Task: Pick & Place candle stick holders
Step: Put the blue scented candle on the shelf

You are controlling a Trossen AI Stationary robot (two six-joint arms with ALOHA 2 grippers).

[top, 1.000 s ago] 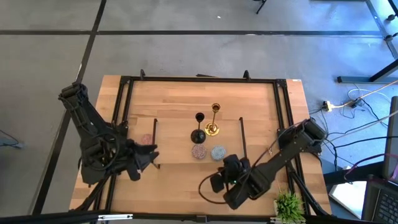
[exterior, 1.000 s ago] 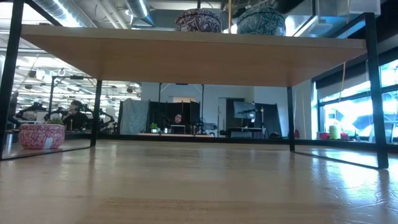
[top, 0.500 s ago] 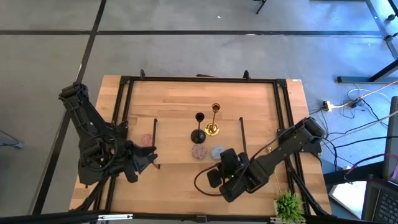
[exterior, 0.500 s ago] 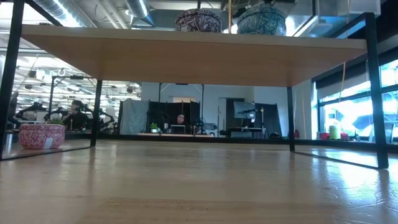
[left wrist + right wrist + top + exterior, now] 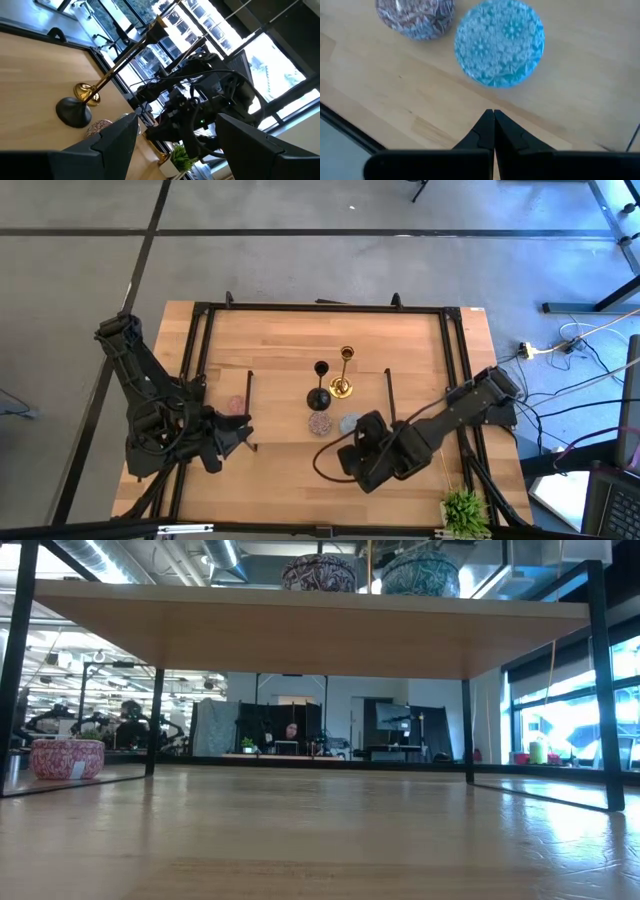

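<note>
On the raised wooden board (image 5: 290, 350) stand a black candle stick holder (image 5: 318, 394) and a gold one (image 5: 342, 385), each on its round foot. Nearer lie a mauve round (image 5: 320, 422) and a pale blue round (image 5: 499, 42). A pink round (image 5: 236, 405) rests on the table left of the board. My right gripper (image 5: 493, 114) is shut and points steeply down, above the board just near of the pale blue round. My left gripper (image 5: 177, 119) is open and level at the table's left, facing the holders with nothing between its fingers.
Black rails (image 5: 388, 395) bound the board's ends, and a black frame (image 5: 200, 315) runs round the table. A small green plant (image 5: 463, 508) stands at the near right corner. A cable loop (image 5: 322, 462) hangs off my right arm. People sit in the room beyond.
My right gripper, still shut, has risen and gone toward the table's far edge. It now stands closer to the pale blue round and has tipped. The holders and rounds have kept their places.
</note>
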